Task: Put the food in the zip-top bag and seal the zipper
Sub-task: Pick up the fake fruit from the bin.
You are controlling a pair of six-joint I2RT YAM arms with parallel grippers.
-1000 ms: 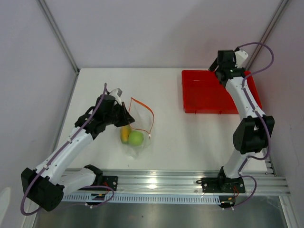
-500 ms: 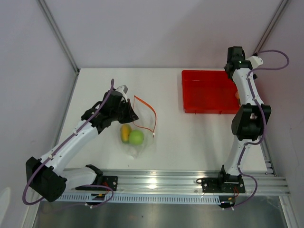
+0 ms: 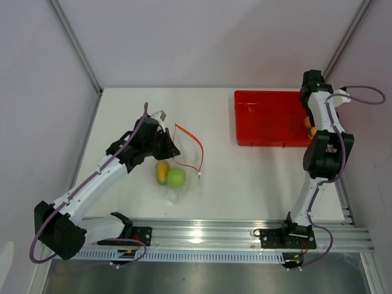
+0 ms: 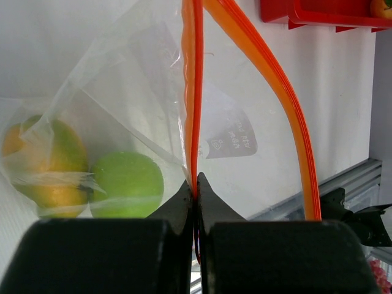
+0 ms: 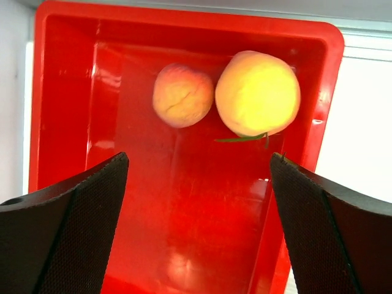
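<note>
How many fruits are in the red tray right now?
2: a smaller peach-like fruit and a larger one, side by side near one end of the red tray. The right end effector's fingers cover parts of its sides.

Bright, even light falls from above, so shadows on the white table (image 3: pixel 233 177) stay faint. Glare streaks the near metal rail (image 3: pixel 202 236) and the glossy red tray (image 5: pixel 184 18). Close up, the left gripper (image 4: pixel 195 187) looks blurred.
</note>
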